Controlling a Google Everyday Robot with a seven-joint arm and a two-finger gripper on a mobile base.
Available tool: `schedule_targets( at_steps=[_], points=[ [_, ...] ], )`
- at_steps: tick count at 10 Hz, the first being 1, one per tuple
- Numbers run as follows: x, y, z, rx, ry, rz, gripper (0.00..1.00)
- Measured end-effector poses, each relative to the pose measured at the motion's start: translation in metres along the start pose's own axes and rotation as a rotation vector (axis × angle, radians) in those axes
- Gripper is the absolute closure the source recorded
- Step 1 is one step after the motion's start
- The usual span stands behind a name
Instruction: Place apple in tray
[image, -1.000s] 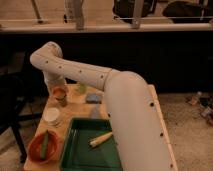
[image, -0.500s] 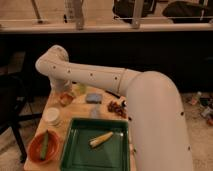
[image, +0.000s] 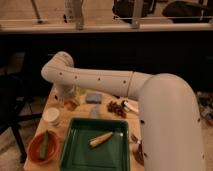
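The green tray (image: 75, 150) lies at the front middle of the wooden table, with a pale yellowish oblong piece (image: 101, 139) in it. My white arm reaches from the lower right across the table to the back left and bends down there. My gripper (image: 69, 97) hangs at the back left of the table, left of the tray's far edge. A small orange-brown round thing (image: 70, 104), which may be the apple, moves along with it, at its fingers. The wrist hides most of it.
A white cup (image: 51, 116) stands left of the tray. An orange bowl (image: 36, 150) with a green item sits at the front left. A blue sponge (image: 93, 97), a dark red bunch (image: 116, 107) and a white item (image: 131, 106) lie behind the tray.
The arm's bend has shifted right and a little lower in view over the second. The gripper stays over the table's back left corner, with the orange-brown thing at its fingers.
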Motion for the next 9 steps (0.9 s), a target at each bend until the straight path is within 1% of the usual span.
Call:
schedule_targets(
  at_steps=[6, 7, 8, 9],
  points=[
    [-0.001, -0.002, 0.001, 0.001, -0.004, -0.002, 1.0],
    [-0.001, -0.001, 0.002, 0.002, -0.008, 0.006, 1.0],
    [-0.005, 0.003, 0.006, -0.001, -0.02, 0.019, 1.0],
    [-0.017, 0.017, 0.01, -0.01, -0.038, 0.043, 1.0]
  ],
)
